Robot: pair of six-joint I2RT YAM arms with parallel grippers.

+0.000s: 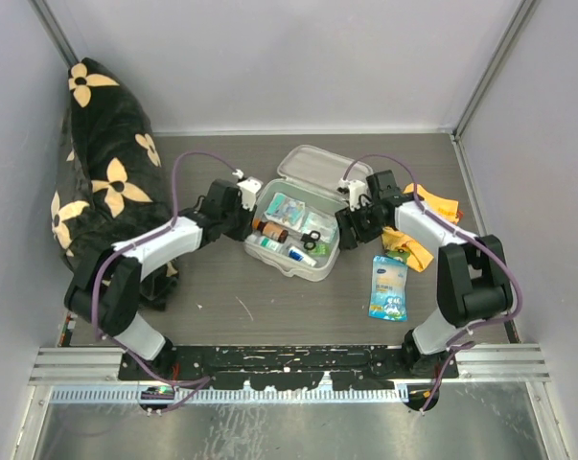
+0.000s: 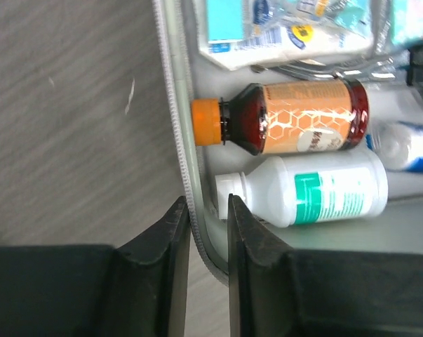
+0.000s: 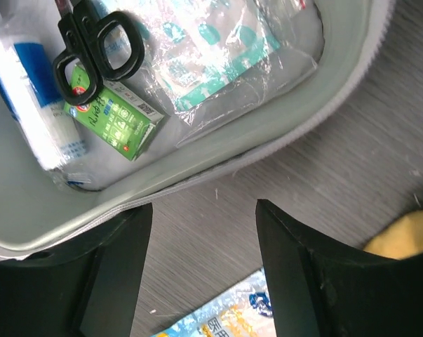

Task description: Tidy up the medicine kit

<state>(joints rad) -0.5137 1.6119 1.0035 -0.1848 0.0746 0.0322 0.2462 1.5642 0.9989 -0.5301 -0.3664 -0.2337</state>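
The medicine kit (image 1: 312, 275), a pale grey case, lies open mid-table with its lid (image 1: 317, 165) laid back. It holds an amber bottle (image 2: 302, 118), a white bottle (image 2: 323, 193), scissors (image 3: 92, 42), a green box (image 3: 116, 123) and packets. My left gripper (image 1: 253, 216) is at the kit's left side. In the left wrist view the left gripper (image 2: 207, 207) pinches the kit's rim (image 2: 175, 126), one finger outside and one inside. My right gripper (image 1: 346, 228) stands open over bare table just outside the kit's right wall (image 3: 267, 151); in the right wrist view, nothing lies between the fingers of the right gripper (image 3: 204, 210).
A blue-yellow packet (image 1: 389, 287) lies on the table right of the kit, just below my right fingers in the right wrist view (image 3: 225, 319). An orange-yellow cloth (image 1: 404, 241) sits further right. A black flowered cushion (image 1: 102, 182) fills the left side.
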